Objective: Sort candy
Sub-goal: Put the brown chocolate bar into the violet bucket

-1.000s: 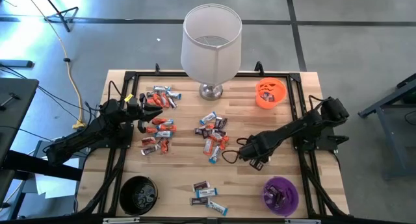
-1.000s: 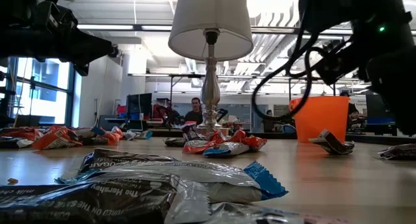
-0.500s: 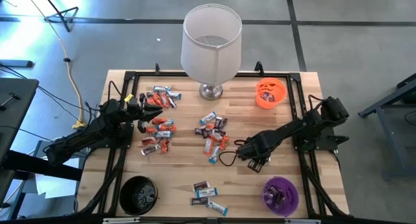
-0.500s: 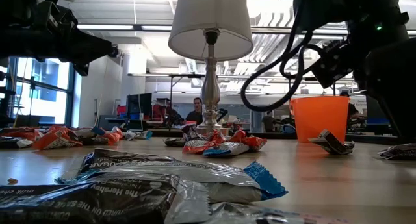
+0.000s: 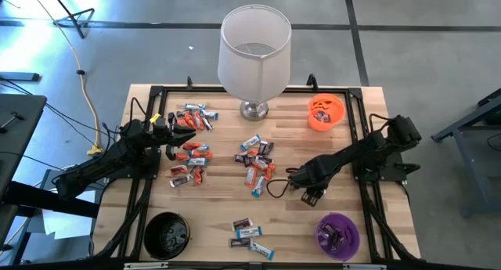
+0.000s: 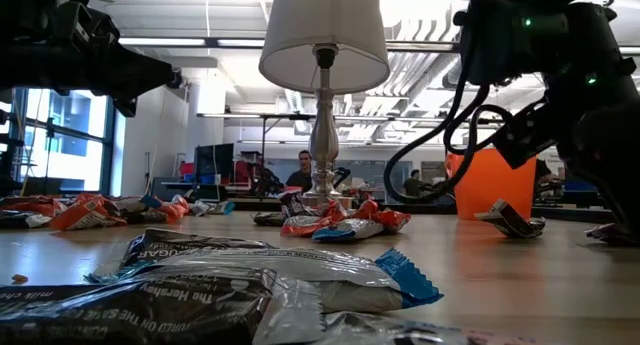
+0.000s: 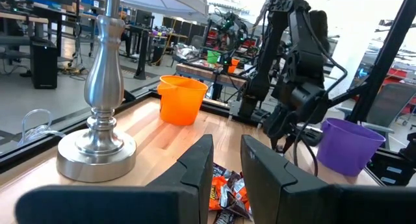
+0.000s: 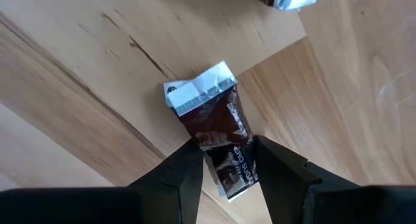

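the wooden table [image 5: 219, 211] carries a tall lamp [image 5: 253, 55] with a white shade at its far edge, its silver base [image 7: 96, 149] standing on the boards. the left arm waits at the table's left side, its gripper [image 5: 186, 136] hovering beside the left candy pile [image 5: 190, 162], fingers [image 7: 198, 175] a little apart with nothing between them. the right arm reaches in from the right edge, its gripper [image 5: 310, 195] low over the boards just right of the middle candy pile [image 5: 257, 162]. three bowls sit on the table — an orange bowl [image 5: 326, 112] at the far right, a purple bowl [image 5: 337, 233] at the near right, a black bowl [image 5: 167, 233] at the near left. a smaller cluster of candy [image 5: 250, 234] lies at the near middle, and another [image 5: 195, 117] at the far left. smallest — one dark brown candy bar [image 8: 218, 141] with a silvery end lies between the right gripper's parted fingers [image 8: 185, 178], on the wood.
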